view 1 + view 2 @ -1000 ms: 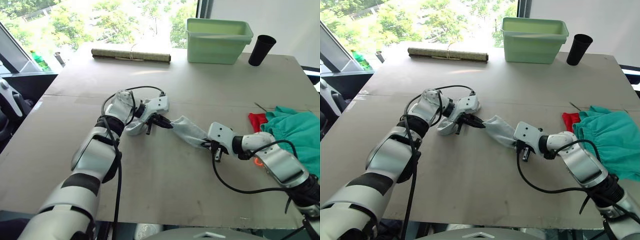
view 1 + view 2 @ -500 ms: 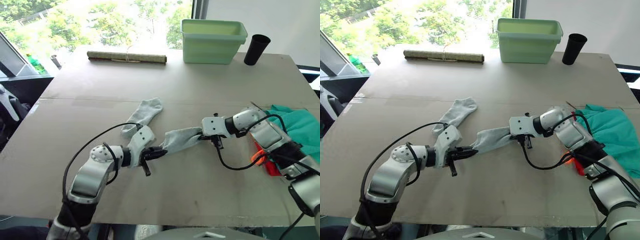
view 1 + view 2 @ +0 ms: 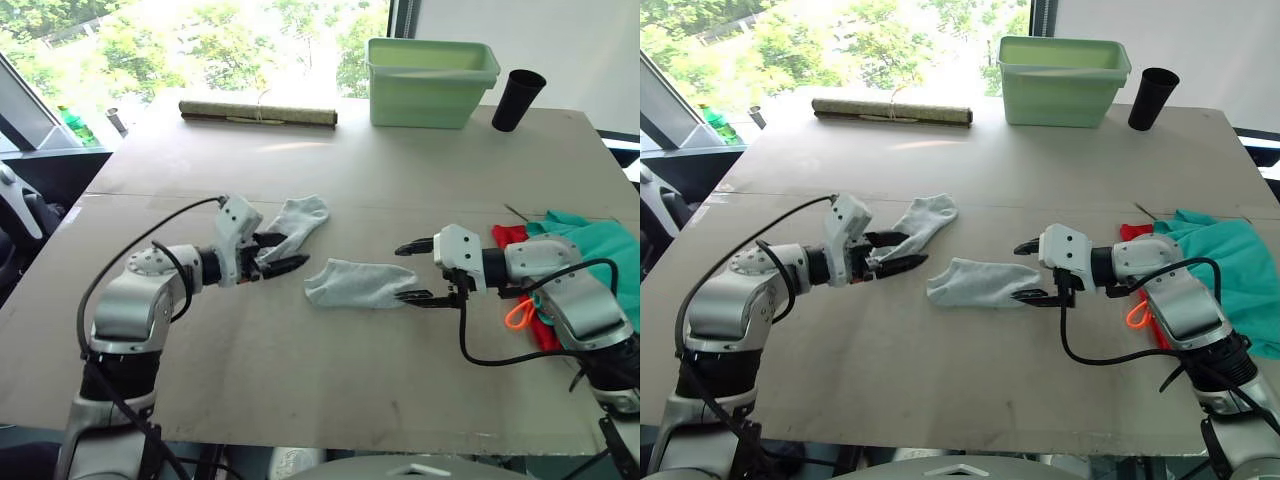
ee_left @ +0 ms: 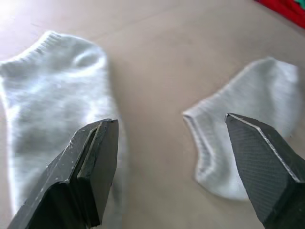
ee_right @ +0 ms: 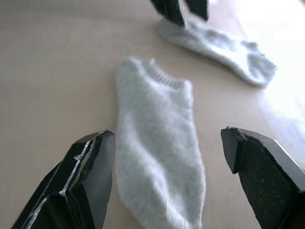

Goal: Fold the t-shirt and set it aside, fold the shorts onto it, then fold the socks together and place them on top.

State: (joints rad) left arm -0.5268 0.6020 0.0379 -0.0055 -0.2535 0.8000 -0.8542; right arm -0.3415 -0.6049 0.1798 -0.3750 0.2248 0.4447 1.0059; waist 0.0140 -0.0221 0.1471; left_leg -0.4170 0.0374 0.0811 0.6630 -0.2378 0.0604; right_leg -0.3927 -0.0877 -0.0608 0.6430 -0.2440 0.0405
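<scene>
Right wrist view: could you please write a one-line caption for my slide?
Open right gripper facing one sock lying flat on the table, the second sock beyond.

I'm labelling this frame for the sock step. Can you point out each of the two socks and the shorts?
Sock nearer the right gripper (image 3: pixel 358 283): left eye view, middle of its body, flat on the table.
Sock by the left gripper (image 3: pixel 297 219): left eye view, mid-foot.
Shorts (image 3: pixel 596 258): left eye view, teal fabric at the table's right edge.
</scene>
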